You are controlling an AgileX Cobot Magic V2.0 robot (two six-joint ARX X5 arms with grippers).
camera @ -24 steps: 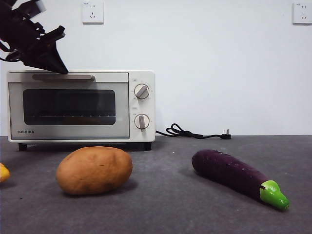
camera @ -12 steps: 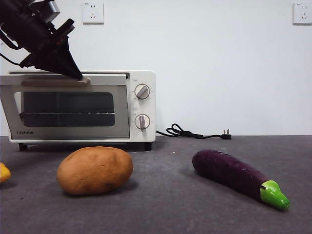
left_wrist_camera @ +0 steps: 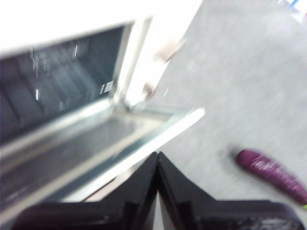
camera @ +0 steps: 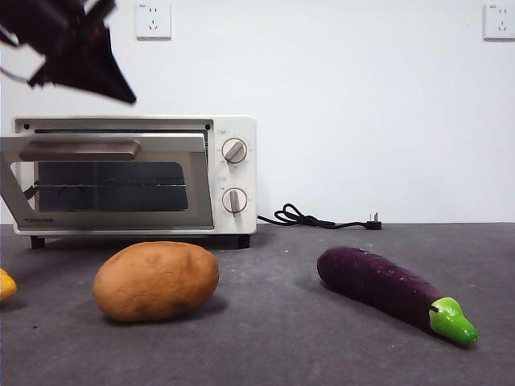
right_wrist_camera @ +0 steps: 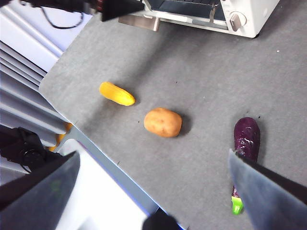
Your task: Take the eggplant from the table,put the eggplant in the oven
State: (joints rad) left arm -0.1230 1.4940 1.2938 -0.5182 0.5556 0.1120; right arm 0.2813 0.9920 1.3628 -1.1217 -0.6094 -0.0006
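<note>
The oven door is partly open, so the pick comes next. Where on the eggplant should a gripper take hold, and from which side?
Probably from above, across the purple body of the eggplant near its middle, jaws straddling its narrow width. It lies flat on the table, apart from the potato, so both long sides look free. The tapering green stem cap seems a poorer hold. The open right gripper is nearest.

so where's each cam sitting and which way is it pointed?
Front: low at table height, facing level across it at the oven, potato and eggplant; the left gripper shows dark at top left.
Left wrist: on the left arm, looking down past its shut jaws into the partly open oven; picture blurred.
Right wrist: on the right arm, high up, looking down at the table; the right gripper has its jaws wide open.
Shared: all three show the eggplant and the oven; the right wrist view also catches the left gripper by the oven.
</note>
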